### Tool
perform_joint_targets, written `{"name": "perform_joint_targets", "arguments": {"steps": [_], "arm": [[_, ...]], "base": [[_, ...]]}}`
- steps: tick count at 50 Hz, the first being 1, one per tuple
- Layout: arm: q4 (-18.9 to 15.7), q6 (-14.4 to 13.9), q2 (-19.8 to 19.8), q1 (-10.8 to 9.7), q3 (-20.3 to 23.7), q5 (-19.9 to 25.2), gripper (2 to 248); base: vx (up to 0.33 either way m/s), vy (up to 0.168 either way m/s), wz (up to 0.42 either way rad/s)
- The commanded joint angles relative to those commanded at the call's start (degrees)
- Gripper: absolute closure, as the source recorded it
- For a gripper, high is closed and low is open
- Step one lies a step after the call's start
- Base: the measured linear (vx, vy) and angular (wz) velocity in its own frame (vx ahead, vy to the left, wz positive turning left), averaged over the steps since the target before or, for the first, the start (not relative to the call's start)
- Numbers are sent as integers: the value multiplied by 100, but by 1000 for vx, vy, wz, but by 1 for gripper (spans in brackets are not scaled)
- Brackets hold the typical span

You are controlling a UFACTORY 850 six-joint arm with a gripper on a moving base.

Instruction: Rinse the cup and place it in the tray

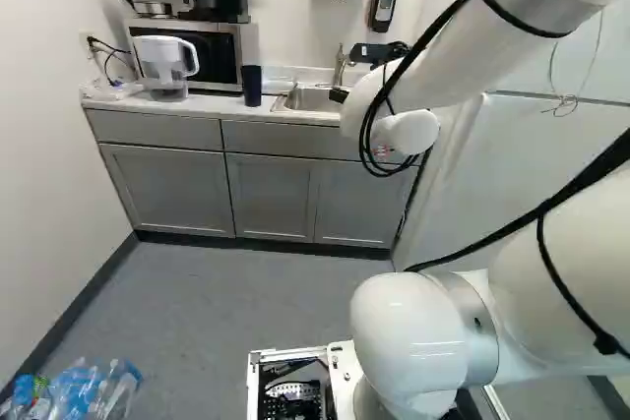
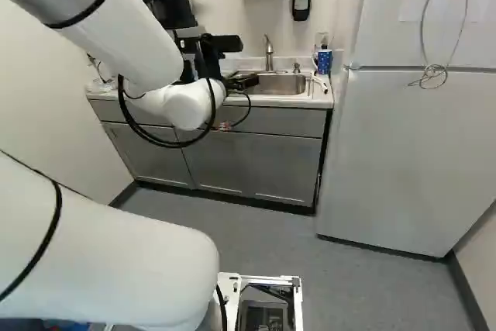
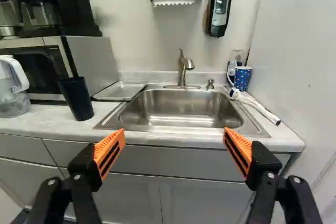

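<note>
Gripper (image 3: 173, 151) nearest, its two fingers spread wide with nothing between them, short of the counter (image 3: 31, 125). The dark cup (image 3: 77, 98) stands upright on that counter, between the microwave (image 3: 94, 61) and the sink (image 3: 184, 109), off to the arm's left. To pick it up, I'd line up with the cup first, come in level so one finger passes on each side, and close around the middle gently; a nudge near the rim could tip it. Mind the microwave close behind. Farther back, the metal tray (image 3: 119, 92) lies beside the sink, near the tap (image 3: 182, 71).
</note>
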Motion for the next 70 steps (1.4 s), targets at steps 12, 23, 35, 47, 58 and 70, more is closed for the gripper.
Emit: {"name": "perform_joint_targets", "arguments": {"steps": [12,23,35,47,58,70], "arm": [[0,0,-23,-28,-169,-126,3],[0,0,-45,-54,-324,-305,3],[0,0,-69,-81,-492,-521,3],[0,0,-75,-106,-644,-740,3],[0,0,-65,-125,-770,-940,3],[0,0,-58,-145,-909,-1139,3]], "base": [[0,0,0],[0,0,0],[0,0,0],[0,0,0],[0,0,0],[0,0,0]]}}
